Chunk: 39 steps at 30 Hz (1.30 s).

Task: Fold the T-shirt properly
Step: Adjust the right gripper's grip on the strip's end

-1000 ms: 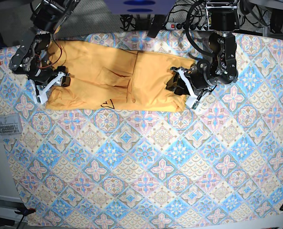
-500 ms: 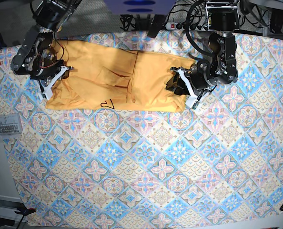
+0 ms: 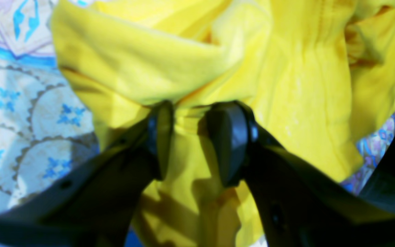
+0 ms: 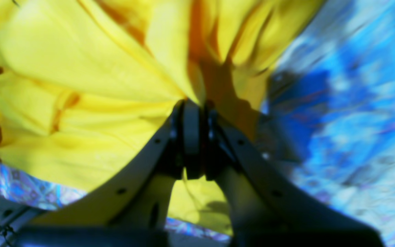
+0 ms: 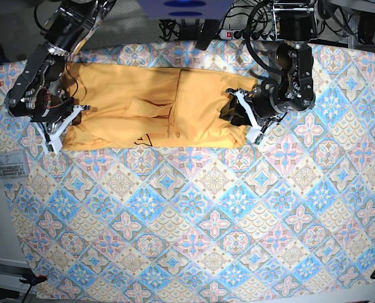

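Tablecloth point(image 5: 194, 214) covered the whole bench; the T-shirt point(image 5: 143, 107) lay stretched sideways along its far edge, already narrowed into a long band, some wrinkles mid-span; judged step: both ends gripped, ready to carry one end over the other. Right gripper point(image 4: 192, 137) was clenched on a bunched pinch of shirt at the base view's left end; pads fully together, cloth fanning out from them. Left gripper point(image 3: 192, 137) grasped a thicker gather at the opposite end, pads apart with cloth between. To do it well: lift both ends level, keep light tension so the band didn't sag or twist; move one end only, land edge on edge; release only once flat; risk was the thin right pinch slipping.
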{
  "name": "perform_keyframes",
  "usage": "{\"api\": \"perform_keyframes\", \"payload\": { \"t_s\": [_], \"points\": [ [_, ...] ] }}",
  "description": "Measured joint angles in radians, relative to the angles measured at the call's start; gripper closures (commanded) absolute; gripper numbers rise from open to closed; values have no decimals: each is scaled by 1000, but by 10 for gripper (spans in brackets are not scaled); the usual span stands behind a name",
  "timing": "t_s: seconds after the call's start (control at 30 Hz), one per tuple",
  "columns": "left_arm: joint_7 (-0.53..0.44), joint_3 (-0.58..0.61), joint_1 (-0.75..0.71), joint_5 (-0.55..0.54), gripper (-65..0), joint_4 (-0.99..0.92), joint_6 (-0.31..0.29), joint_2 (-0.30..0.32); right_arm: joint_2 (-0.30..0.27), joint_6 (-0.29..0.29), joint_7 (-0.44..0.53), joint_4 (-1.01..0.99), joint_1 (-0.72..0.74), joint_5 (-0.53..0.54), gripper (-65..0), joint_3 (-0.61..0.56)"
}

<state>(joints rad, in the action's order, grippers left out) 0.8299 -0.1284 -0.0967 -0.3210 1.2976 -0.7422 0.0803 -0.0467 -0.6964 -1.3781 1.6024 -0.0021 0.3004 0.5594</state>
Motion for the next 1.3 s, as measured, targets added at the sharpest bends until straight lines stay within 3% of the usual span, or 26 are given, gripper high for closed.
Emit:
{"api": "perform_keyframes", "payload": {
  "t_s": [0.37, 0.5, 0.63, 0.77, 0.97, 1.07, 1.3],
  "points": [
    [6, -6, 2, 5, -226, 1, 3, -17, 10, 0, -6, -18, 2, -7, -24, 2],
    [6, -6, 2, 4, -226, 1, 3, -16, 8, 0, 13, -168, 7, -21, -153, 11],
    [6, -6, 2, 4, -226, 1, 3, -16, 11, 0, 82, -209, 8, -16, -305, 97],
    [5, -6, 2, 7, -226, 1, 4, -16, -2, 0, 97, -212, 4, -15, -379, 127],
    [6, -6, 2, 7, -226, 1, 3, -16, -18, 1, 100, -215, 10, -16, -390, 123],
    [6, -6, 2, 7, -226, 1, 3, -16, -19, 0, 148, -225, 11, -21, -390, 121],
    [7, -6, 2, 7, -226, 1, 3, -16, -92, -6, 229, -339, 16, 1, -390, 116]
  ]
}}
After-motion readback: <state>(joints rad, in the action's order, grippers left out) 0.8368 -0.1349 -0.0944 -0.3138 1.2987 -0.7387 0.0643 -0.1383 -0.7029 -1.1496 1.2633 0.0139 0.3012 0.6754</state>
